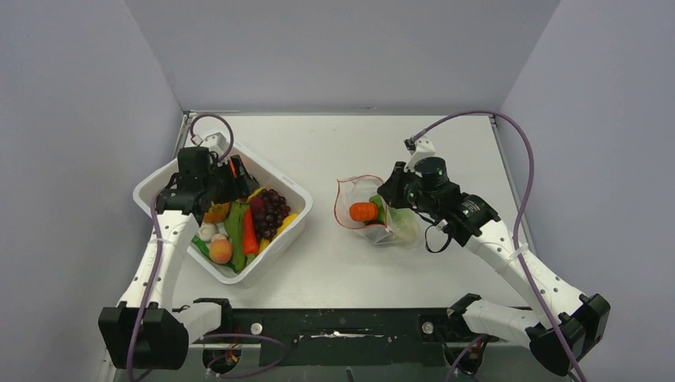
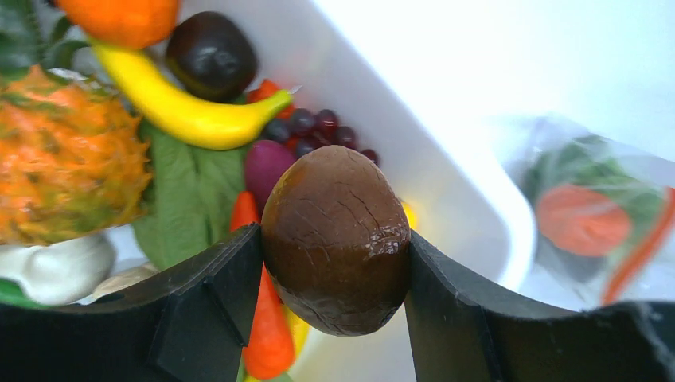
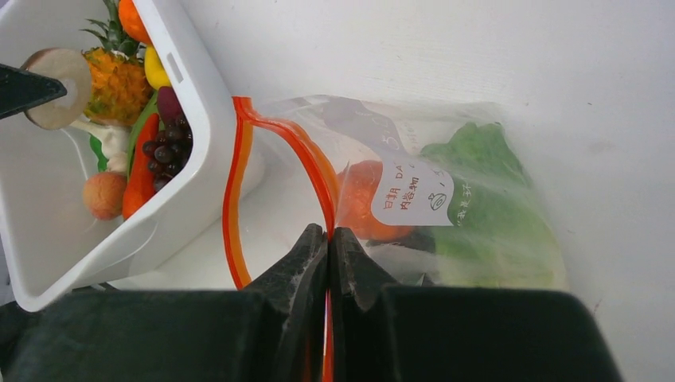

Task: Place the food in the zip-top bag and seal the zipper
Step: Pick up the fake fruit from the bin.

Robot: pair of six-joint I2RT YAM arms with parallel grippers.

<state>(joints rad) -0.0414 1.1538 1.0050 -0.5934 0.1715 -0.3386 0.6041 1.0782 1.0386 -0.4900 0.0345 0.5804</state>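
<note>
Now: brown piece held over tub, bag mouth pinched

Clamped in the left pincer (image 2: 334, 259): a brown piece (image 2: 334, 215), egg-shaped and faintly cracked, perhaps a mushroom cap, though hard to name from so close. Jaws part-way apart, pressed to its two sides. Hanging above the far-right part of the white tub (image 1: 275, 251). Down in the tub: pineapple (image 2: 64, 151), banana (image 2: 175, 107), plum (image 2: 211, 52), grapes (image 2: 318, 123), carrot (image 1: 249, 231), plus green leaves and a peach-coloured ball.

Pinched flat in the right pincer (image 3: 328, 239): the zipper (image 3: 239, 175), caught on the far-right side of the mouth, jaws closed together on the red strip. Held up by the right pincer near the tub's right side, mouth gaping towards it: the bag (image 3: 374, 119). Inside, an orange (image 3: 362, 199) against lettuce (image 3: 477, 199), behind a white printed label (image 3: 412, 195).
</note>
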